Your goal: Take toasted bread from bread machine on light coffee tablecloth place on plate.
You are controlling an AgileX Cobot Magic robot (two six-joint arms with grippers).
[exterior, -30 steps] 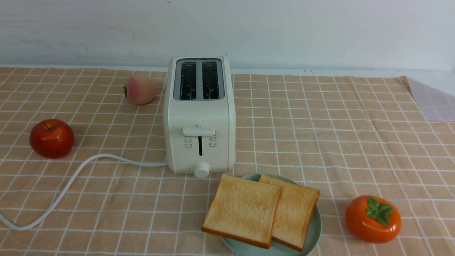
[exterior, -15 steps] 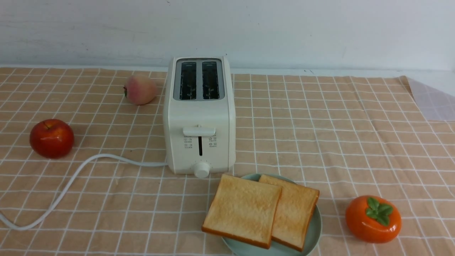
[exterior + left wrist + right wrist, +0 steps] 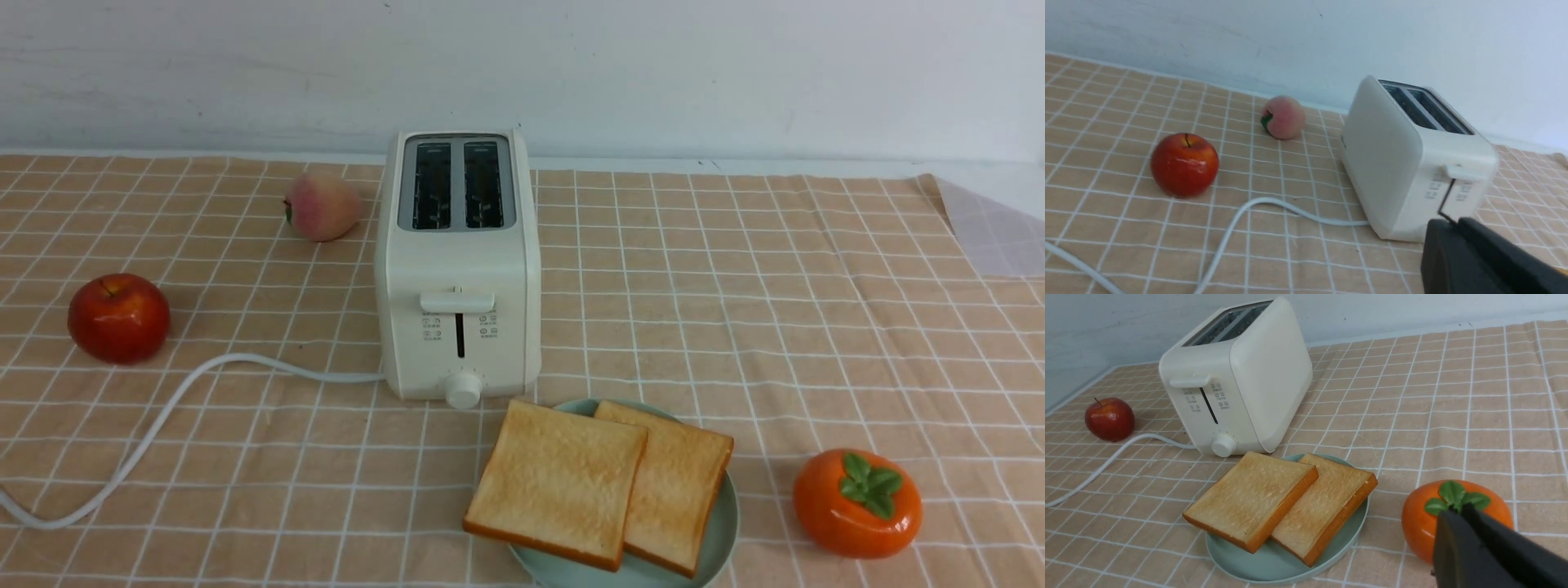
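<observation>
Tiny printed marks flank the toaster's (image 3: 460,269) lever slot, unreadable.

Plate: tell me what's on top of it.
Two slices of toast lie on the plate, one partly over the other. The covered part of the lower slice can't be seen.

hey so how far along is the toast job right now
Looks done: both slices of toast lie overlapping on the plate, and the slots of the toaster show no bread. In hand: nothing; the left gripper and right gripper are shut and empty. Left: apparently nothing, though one slice overhangs the rim.
</observation>
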